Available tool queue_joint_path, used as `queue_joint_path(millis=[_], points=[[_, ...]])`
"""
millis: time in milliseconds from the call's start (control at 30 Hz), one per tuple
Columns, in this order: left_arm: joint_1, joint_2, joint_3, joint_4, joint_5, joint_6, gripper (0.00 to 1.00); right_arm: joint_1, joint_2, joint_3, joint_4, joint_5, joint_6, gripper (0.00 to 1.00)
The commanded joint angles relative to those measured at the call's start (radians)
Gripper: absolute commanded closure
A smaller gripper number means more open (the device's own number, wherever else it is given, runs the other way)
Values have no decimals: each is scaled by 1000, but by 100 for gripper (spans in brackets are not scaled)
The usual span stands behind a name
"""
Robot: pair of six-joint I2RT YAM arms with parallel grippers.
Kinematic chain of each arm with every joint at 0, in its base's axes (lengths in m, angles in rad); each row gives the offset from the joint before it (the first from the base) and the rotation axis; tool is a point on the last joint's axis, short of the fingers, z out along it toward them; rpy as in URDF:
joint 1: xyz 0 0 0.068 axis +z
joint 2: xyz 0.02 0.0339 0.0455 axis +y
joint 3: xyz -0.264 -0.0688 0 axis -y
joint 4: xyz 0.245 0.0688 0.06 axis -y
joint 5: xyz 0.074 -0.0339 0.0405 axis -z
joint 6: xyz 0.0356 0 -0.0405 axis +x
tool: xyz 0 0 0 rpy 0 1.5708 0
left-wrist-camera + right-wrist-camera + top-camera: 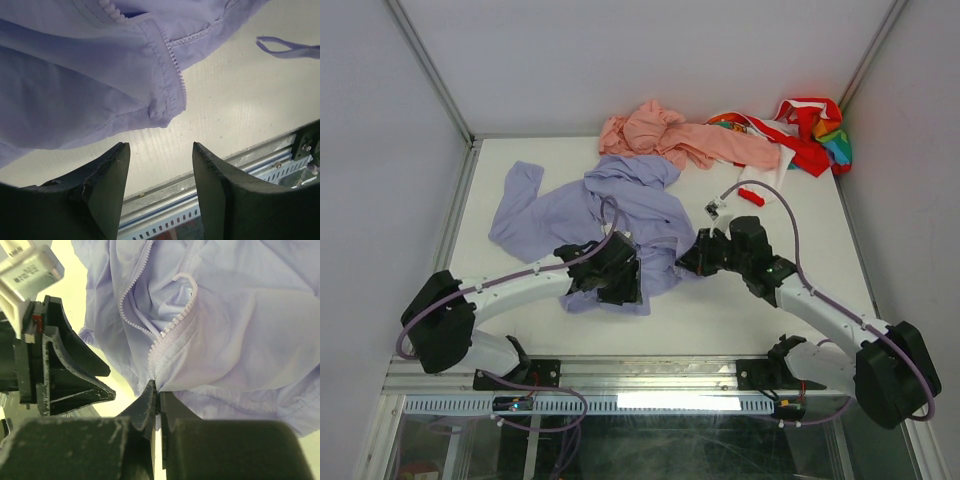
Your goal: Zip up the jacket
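At the near hem of the lavender jacket (630, 205) my left hand (160, 150) hangs with its fingers apart and nothing between them; the hem corner lies just past the tips. My right hand (159, 392) is clamped on the jacket at the foot of its zipper (172, 327), and the teeth part above the pinch. The jacket lies crumpled on the worktop (740, 310). Behind the jacket sits a salmon-pink garment (670, 135) and, beside that, a red-white multicoloured garment (810, 130).
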Motion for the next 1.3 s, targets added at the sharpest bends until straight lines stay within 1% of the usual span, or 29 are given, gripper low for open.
queue_joint_path(millis=[0,167,233,367,500,633,800,933,967,1100,1167,1233,1267], points=[[-50,87,104,-132,-131,-113,46,-2,-48,23,-16,72,-11,100],[-99,212,213,-195,-183,-131,47,-2,-49,10,-4,61,-6,100],[-106,255,247,-219,-199,-167,49,-2,-50,2,7,43,0,100],[-115,317,298,-233,-208,-173,52,-2,-48,-16,39,1,12,100],[-115,374,333,-248,-207,-172,53,-2,-47,-16,37,-16,-2,100],[-115,414,338,-259,-199,-173,55,-2,-44,-13,36,-25,-18,100],[-116,435,306,-265,-177,-173,56,-3,-50,-25,38,-13,-19,100],[-115,447,283,-260,-174,-172,60,-3,-46,-27,37,-8,-21,100],[-115,450,277,-254,-176,-171,62,-3,-42,-24,36,-9,-22,100],[-115,445,248,-213,-181,-164,75,-3,-29,-20,30,-19,-33,100],[-111,416,227,-193,-206,-162,85,-3,-23,-9,19,-31,-40,100],[-102,357,203,-158,-223,-152,96,-3,-16,14,13,-66,-51,100],[-93,321,187,-135,-227,-147,100,-3,-13,17,14,-83,-55,100]])
